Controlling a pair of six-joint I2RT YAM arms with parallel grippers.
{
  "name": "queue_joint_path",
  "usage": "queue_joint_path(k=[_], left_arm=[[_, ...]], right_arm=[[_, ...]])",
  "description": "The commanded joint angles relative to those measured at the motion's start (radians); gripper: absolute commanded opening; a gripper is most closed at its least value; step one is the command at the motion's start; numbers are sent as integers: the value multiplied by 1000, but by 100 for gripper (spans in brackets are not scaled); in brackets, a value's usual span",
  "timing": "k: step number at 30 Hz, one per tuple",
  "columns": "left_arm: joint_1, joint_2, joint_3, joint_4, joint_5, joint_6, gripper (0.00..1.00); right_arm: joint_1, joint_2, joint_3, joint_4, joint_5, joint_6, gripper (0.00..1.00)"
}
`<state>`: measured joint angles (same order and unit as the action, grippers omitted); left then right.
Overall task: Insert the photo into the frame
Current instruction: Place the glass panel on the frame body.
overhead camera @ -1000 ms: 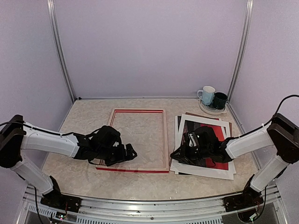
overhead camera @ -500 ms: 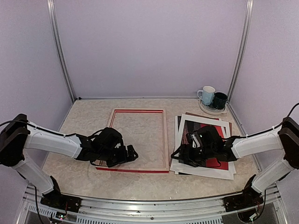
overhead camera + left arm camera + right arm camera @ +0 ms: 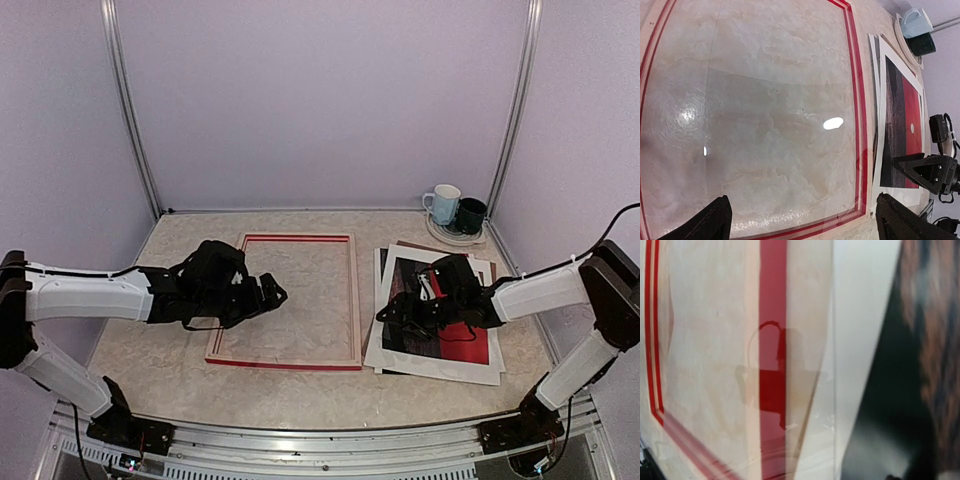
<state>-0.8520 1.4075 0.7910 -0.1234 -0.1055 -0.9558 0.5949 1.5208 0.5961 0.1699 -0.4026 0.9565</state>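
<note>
The frame point(image 3: 356, 300), red and thin, lies flat at the table's middle with a glossy clear pane inside it. My left gripper point(image 3: 266, 293) hovers over its left half, open wide, both fingers point(image 3: 715, 221) apart above the pane and nothing between them. The photo point(image 3: 455, 325), red sky over dark water with a white border, lies on a stack to the right of the frame. My right gripper point(image 3: 392, 315) is low over the photo's left border point(image 3: 860, 315), beside the frame's right rail point(image 3: 772, 315). It looks open and holds nothing.
Under the photo lie white sheets and a brown board whose corner point(image 3: 420, 246) pokes out at the back. A light blue mug point(image 3: 442, 203) and a dark mug point(image 3: 470, 214) stand on a plate at the back right corner. Purple walls enclose the table.
My right gripper opened and shifted slightly back along the photo's left edge. My left gripper rose and moved farther back over the frame, still open.
</note>
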Motion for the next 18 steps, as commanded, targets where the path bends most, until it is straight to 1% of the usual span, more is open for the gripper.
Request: queue_joint_path(k=[1,6,11,14,18], left_arm=[[89,15,19,-40,-1,58,99],[144,79,39,-45,7,100,99],[148,153,51,-28,34,121,99],[148,192,54,-24,44,126,99],[149,226,54,-17,51,128,99]], right_arm=[[-41,81,82,31,-50,-67,71],[-77,159,126,59,-105,-96,67],[-98,200,155,86,-150,-123,63],[-102,231,175,110,-192,-134,58],[-104,265,187,154,-243,-132,49]])
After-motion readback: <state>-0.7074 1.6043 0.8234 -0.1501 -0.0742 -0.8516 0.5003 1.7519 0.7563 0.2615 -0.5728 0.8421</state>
